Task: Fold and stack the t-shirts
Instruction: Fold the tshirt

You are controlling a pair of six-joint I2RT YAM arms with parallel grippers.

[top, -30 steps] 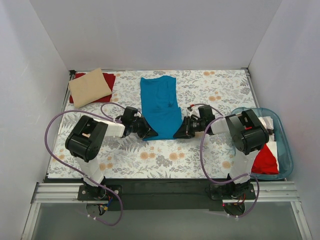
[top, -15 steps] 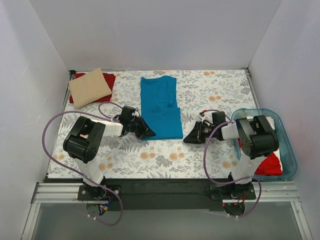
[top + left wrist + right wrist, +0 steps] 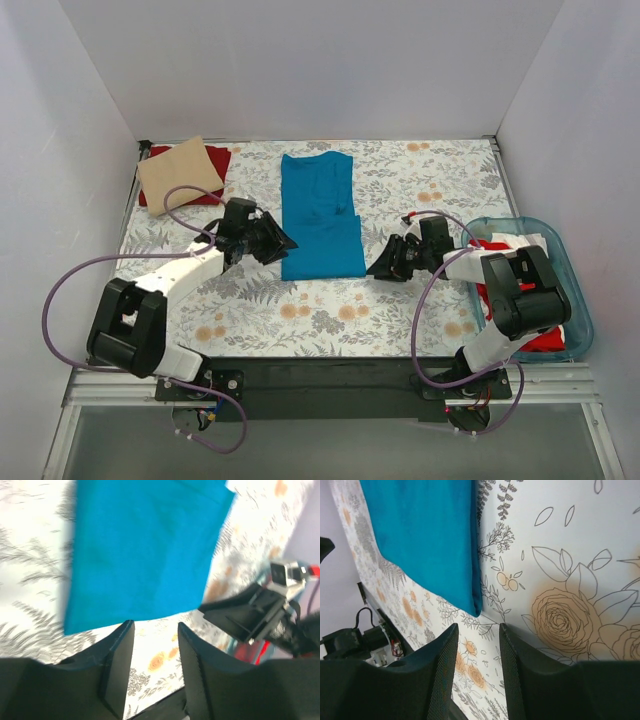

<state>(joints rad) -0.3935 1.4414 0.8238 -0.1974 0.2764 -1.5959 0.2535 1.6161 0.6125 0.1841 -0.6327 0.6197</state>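
Observation:
The teal-blue t-shirt lies folded into a long strip in the middle of the floral cloth. It also shows in the left wrist view and the right wrist view. My left gripper is open and empty just left of the shirt's near half. My right gripper is open and empty a little right of the shirt's near right corner. The tan-beige t-shirt lies folded on a red t-shirt at the far left corner. More red cloth lies in the tub.
A clear blue-tinted tub stands at the right edge, holding red and white cloth. White walls close in the back and both sides. The floral cloth covers the table. The right arm's gripper shows in the left wrist view.
Both grippers have let go of the teal shirt's near edge and drawn away, the left one to the left and farther back, the right one to the right. The shirt's near edge now lies flat and straight.

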